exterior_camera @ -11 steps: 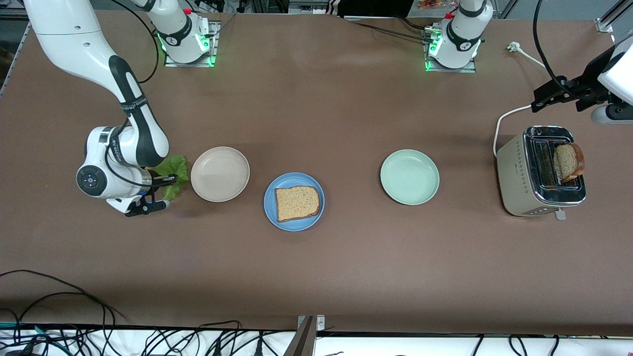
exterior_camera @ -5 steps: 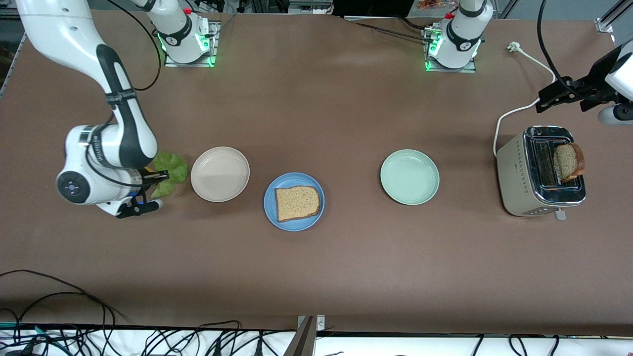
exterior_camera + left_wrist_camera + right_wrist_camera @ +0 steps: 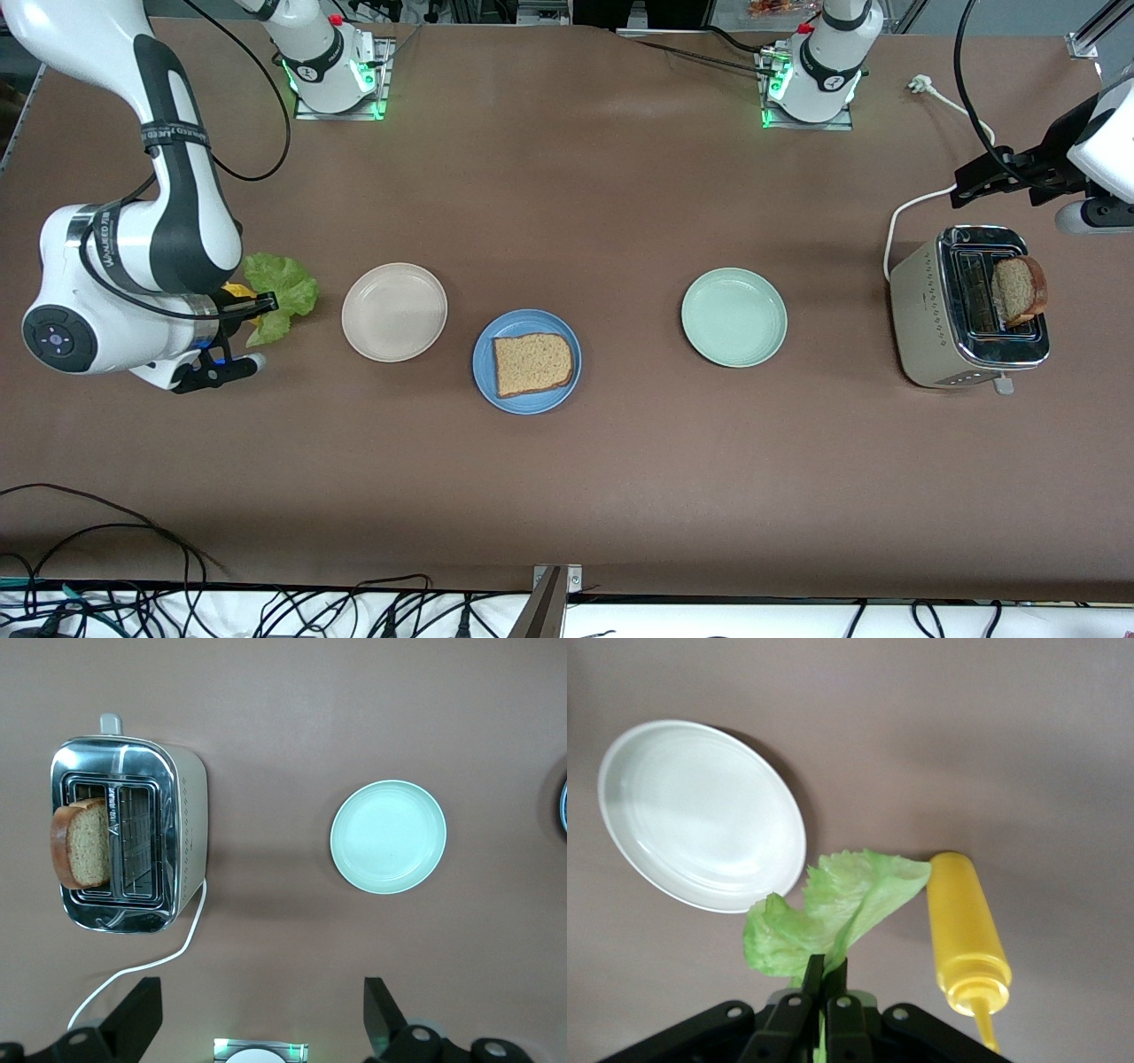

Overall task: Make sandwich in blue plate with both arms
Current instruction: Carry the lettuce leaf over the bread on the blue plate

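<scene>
I see one bread slice (image 3: 532, 363) on the blue plate (image 3: 526, 404), centre frame — right gripper (image 3: 824, 979) pinches lettuce (image 3: 275, 288) at left; left gripper (image 3: 257, 1014) gapes, upper right.

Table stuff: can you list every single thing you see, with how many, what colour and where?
Bread slices: two, tan-brown; one on the blue plate, one standing in the toaster.
Blue plate: one, blue; mid-table, nearest the front camera of the three plates.
Beige plate: one, beige; toward the right arm's end.
Mint plate: one, pale green; toward the left arm's end.
Toaster: one, silver and cream; at the left arm's end.
Lettuce leaf: one, bright green; held up beside the beige plate.
Squeeze bottle: one, yellow; lying under the right arm.
Right pincer: black; shut on the lettuce leaf.
Left pincer: black; open, waiting above the table by the toaster.
</scene>
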